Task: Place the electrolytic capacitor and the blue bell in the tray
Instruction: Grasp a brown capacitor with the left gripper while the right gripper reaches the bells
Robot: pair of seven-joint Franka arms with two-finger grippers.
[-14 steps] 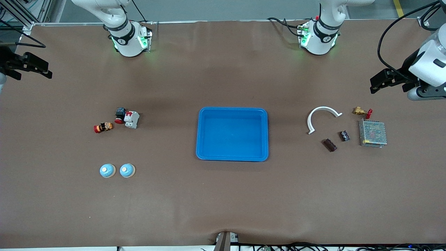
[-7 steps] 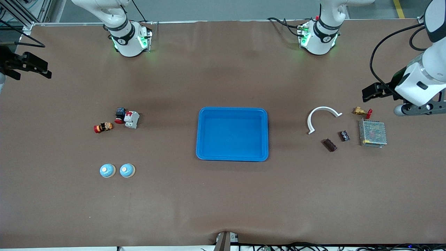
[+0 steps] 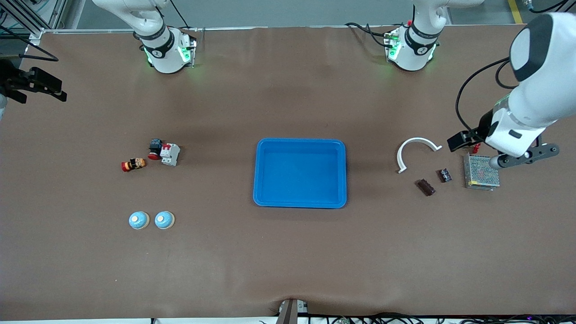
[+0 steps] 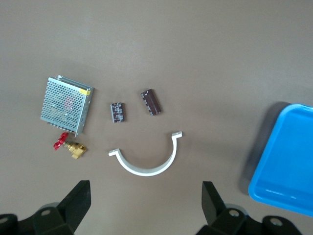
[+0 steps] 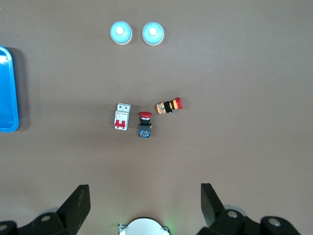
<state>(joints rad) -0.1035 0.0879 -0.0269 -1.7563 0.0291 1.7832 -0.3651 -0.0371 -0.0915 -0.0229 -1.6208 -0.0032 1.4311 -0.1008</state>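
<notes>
The empty blue tray (image 3: 299,175) lies mid-table; its corner shows in the left wrist view (image 4: 286,171). Two dark capacitors (image 3: 426,187) (image 3: 445,175) lie toward the left arm's end, also seen as capacitors (image 4: 151,102) (image 4: 117,112). Two blue bells (image 3: 138,220) (image 3: 164,220) stand side by side toward the right arm's end, seen again as bells (image 5: 121,33) (image 5: 152,34). My left gripper (image 3: 461,141) (image 4: 145,205) hangs open and empty over the brass valve. Up at the table's edge, my right gripper (image 3: 49,87) (image 5: 145,205) waits open and empty.
Near the capacitors lie a white curved clip (image 3: 416,150), a perforated metal box (image 3: 481,172) and a brass valve with a red handle (image 4: 71,146). A white circuit breaker (image 3: 170,154) and two red push buttons (image 3: 155,148) (image 3: 133,164) sit farther from the camera than the bells.
The left arm has swung in from the table's end and come down over the valve, beside the white clip. The right arm has barely moved.
</notes>
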